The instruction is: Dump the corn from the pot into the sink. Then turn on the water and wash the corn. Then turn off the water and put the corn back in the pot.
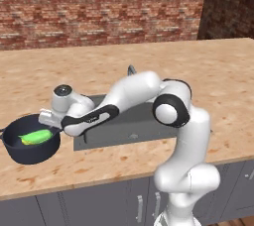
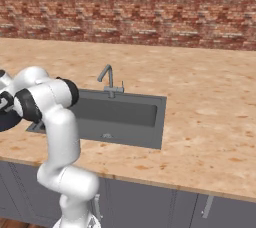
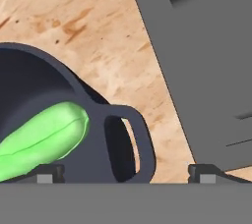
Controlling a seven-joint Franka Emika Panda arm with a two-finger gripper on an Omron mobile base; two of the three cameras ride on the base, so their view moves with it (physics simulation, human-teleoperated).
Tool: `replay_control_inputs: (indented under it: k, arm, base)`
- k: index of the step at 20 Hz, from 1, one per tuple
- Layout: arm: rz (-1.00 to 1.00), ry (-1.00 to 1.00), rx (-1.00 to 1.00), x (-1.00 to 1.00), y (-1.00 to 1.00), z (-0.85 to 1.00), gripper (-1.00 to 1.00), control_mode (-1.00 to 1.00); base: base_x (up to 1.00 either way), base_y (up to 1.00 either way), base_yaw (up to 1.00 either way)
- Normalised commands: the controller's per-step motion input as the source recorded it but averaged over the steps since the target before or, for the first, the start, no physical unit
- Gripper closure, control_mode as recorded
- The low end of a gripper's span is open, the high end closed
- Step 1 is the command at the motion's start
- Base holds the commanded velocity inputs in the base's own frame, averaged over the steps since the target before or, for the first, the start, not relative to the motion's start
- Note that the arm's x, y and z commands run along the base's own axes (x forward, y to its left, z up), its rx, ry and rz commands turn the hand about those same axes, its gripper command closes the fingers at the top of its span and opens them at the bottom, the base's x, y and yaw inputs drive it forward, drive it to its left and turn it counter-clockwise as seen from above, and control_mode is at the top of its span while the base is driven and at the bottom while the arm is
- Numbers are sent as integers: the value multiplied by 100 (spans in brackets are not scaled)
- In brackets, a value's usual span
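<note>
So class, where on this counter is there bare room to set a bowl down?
Free: the wide counter right of the sink, and the strip between faucet and brick wall. Crowded: left of the sink, where the pot with corn sits under the open claw.

Corn (image 3: 42,139) runs off the hand view's left edge beside the gripper (image 3: 126,174). Pot (image 3: 74,134) cropped there too, far rim unseen. Sink (image 1: 129,126) partly hidden behind the arm in left base view; faucet (image 1: 131,70) barely peeks above it.

pot (image 1: 31,146): dark matt metal
corn (image 1: 36,137): smooth green husk
counter (image 1: 218,71): speckled wood grain
sink (image 2: 125,114): matt grey
</note>
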Motion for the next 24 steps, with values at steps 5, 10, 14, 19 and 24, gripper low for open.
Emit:
replay_control_inputs:
  k: [5, 10, 14, 19, 24]
  arm:
    - [0, 3, -3, 16, 10, -20, -100, -100]
    - [-1, 11, -8, 4, 1, -30, 100, -100]
    - [-6, 14, -8, 1, -3, -28, 100, -100]
    - [-11, 2, -3, 0, -52, -4, 100, -100]
    - [-31, -2, 1, -2, -91, 14, 100, -100]
  base:
    - [0, 0, 0]
    - [0, 0, 0]
    - [0, 0, 0]
    - [0, 0, 0]
    - [0, 0, 0]
